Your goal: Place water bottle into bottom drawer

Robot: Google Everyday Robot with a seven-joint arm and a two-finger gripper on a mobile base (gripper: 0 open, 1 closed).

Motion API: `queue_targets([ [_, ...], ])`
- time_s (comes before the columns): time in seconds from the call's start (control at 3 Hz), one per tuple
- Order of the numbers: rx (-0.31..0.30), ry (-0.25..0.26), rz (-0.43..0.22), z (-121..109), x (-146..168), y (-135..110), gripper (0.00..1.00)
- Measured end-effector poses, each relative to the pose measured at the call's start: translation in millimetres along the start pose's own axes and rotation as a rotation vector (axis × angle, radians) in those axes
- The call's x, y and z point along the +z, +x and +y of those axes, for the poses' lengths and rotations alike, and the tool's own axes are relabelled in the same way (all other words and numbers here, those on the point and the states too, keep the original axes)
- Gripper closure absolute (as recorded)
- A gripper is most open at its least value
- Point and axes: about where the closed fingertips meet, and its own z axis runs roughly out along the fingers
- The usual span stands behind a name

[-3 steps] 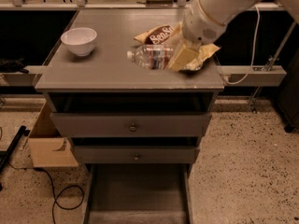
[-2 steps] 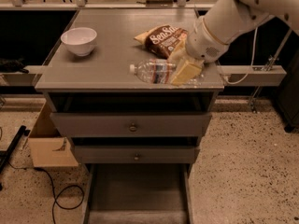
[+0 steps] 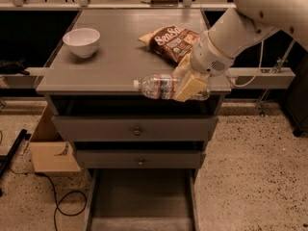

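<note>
Looking at your arm, it drops in from the upper right corner, the white forearm slanting down and to the left across the right side of the cabinet top. The wrist sits just past the front right corner of the top, and the gripper points down and to the left from there, right at the front edge. Its tan fingers are clamped around the water bottle, gripping it toward the base end.

You've got the bottle lying roughly level, white cap pointing left, hanging at the front lip of the top and above the upper drawers. So it's out over the edge, not resting flat on the surface as far as I can tell.

Below it, the two shallow drawers with round knobs are partly open. The bottom drawer is pulled out at floor level, almost straight beneath the bottle.

Back on the top you've got a chip bag just behind the gripper and a white bowl well off to the left. A cardboard box sits on the floor left of the cabinet.
</note>
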Motion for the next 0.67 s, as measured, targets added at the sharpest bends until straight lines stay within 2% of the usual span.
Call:
queue_targets([
  [0.33, -0.008, 0.008, -0.043, -2, 2, -7, 1.0],
  [0.67, -0.005, -0.024, -0.07, 19, 23, -10, 1.0],
])
